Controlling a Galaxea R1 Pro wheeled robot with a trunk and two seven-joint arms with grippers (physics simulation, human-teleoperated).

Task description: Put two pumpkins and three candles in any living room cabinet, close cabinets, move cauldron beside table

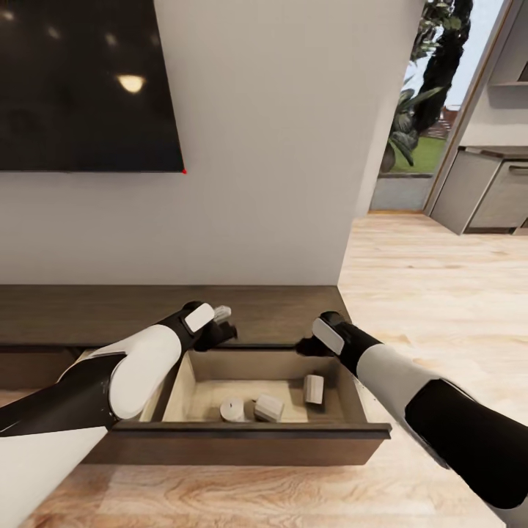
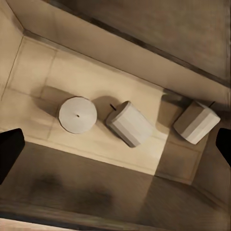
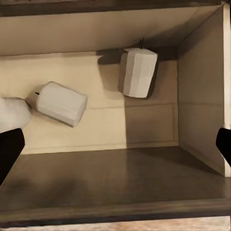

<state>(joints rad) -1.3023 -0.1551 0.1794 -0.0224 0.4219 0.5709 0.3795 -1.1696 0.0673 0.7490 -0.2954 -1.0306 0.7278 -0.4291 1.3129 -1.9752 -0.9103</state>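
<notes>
Three stubby beige candles in the open drawer [image 1: 242,433] of the low dark-wood cabinet [image 1: 293,312], one upright [image 1: 233,411] near the front edge, one toppled [image 1: 269,408] just beside it, one toppled [image 1: 314,389] toward the right wall

Three tan-beige candles [image 1: 269,407] lie in a pale beige drawer [image 1: 192,381] of the dark-brown wood cabinet [image 1: 132,312] (its front the same dark brown). The floor [image 1: 411,293] is light wood planks, the wall [image 1: 279,147] off-white, the TV [image 1: 81,81] black. Both arms are white and black.
</notes>
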